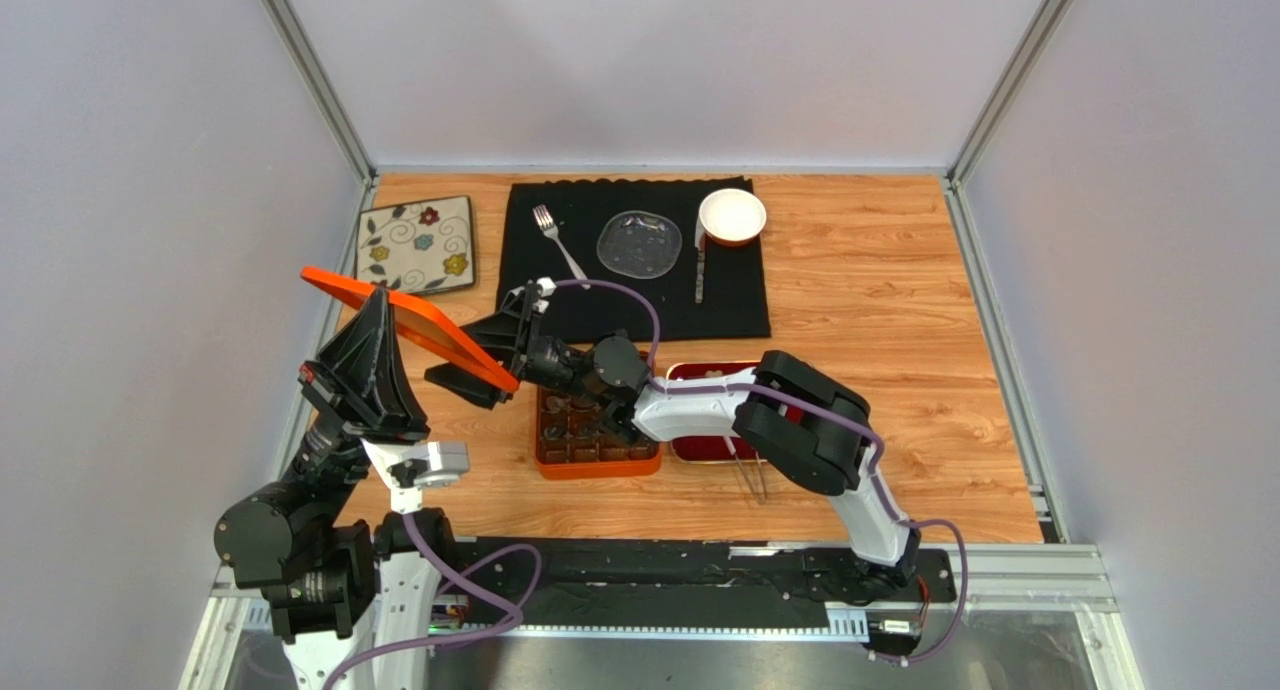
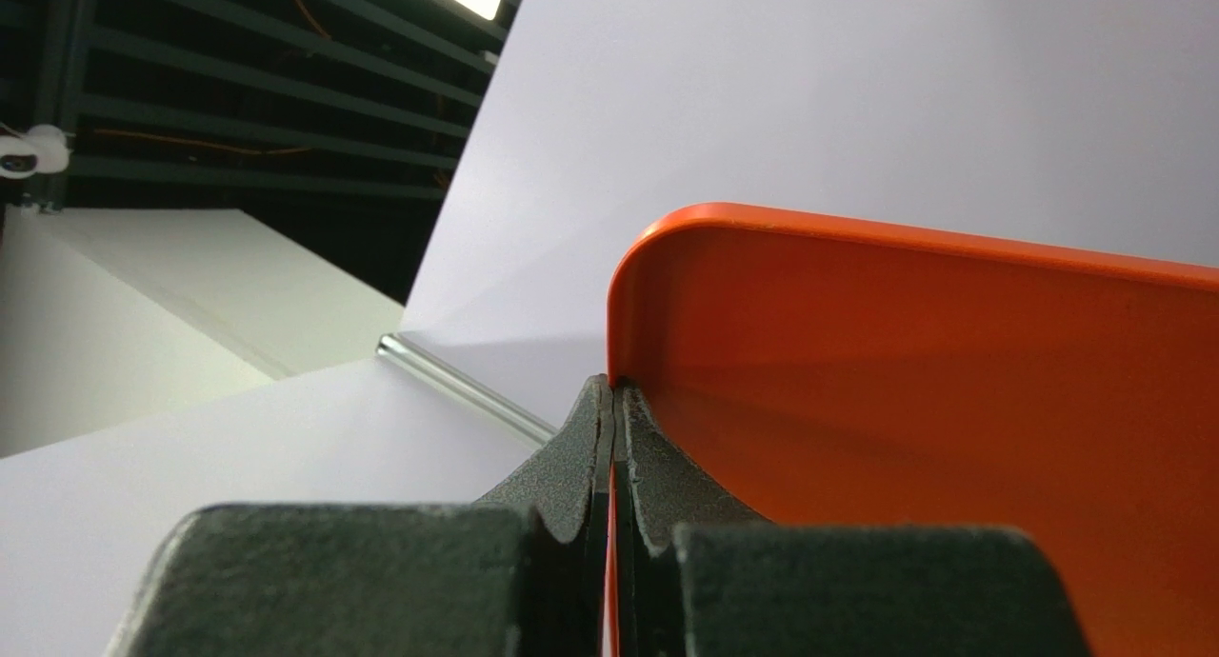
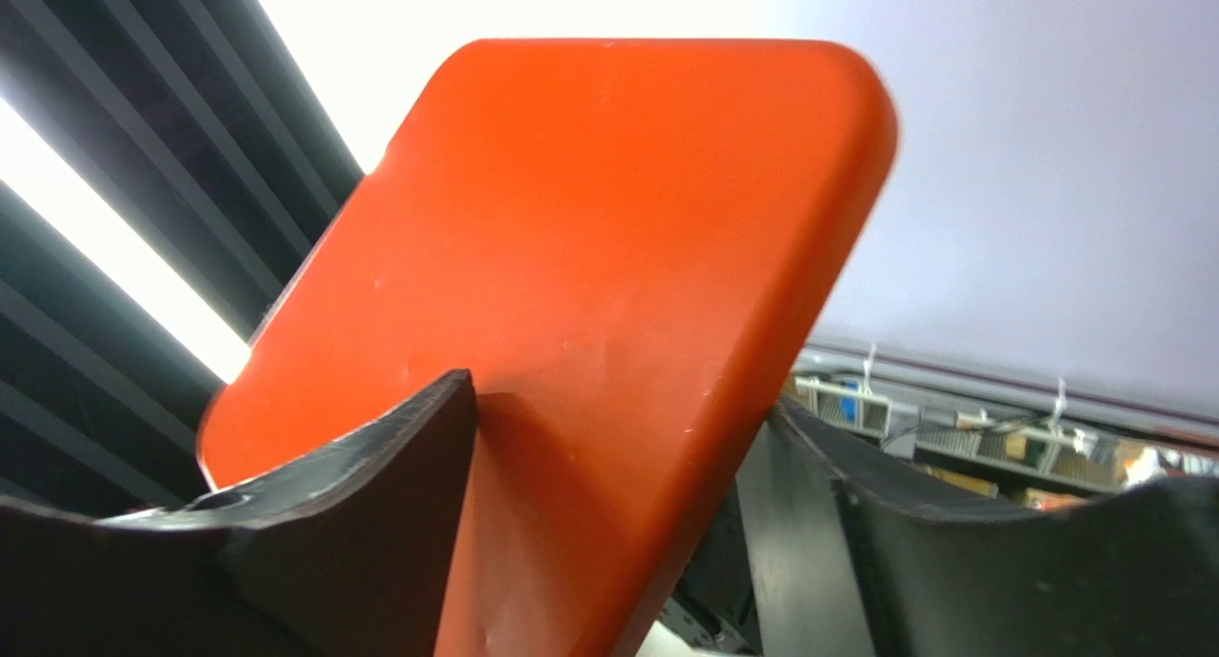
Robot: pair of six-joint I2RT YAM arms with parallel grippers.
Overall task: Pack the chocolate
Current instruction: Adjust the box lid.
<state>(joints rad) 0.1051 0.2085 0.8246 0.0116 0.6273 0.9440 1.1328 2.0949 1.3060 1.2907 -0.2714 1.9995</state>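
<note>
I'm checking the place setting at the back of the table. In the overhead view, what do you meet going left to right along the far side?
Floral plate → fork → clear glass dish → white bowl.

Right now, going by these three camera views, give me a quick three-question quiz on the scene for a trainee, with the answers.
1. True or false: the left tool is shut on the orange lid.
2. The orange box holding the chocolate sits: A on the black mat; B on the bare wooden table; C on the flowered plate.
3. Which utensil lies just left of the clear plate?
Key: 1 true; 2 B; 3 the fork.
</note>
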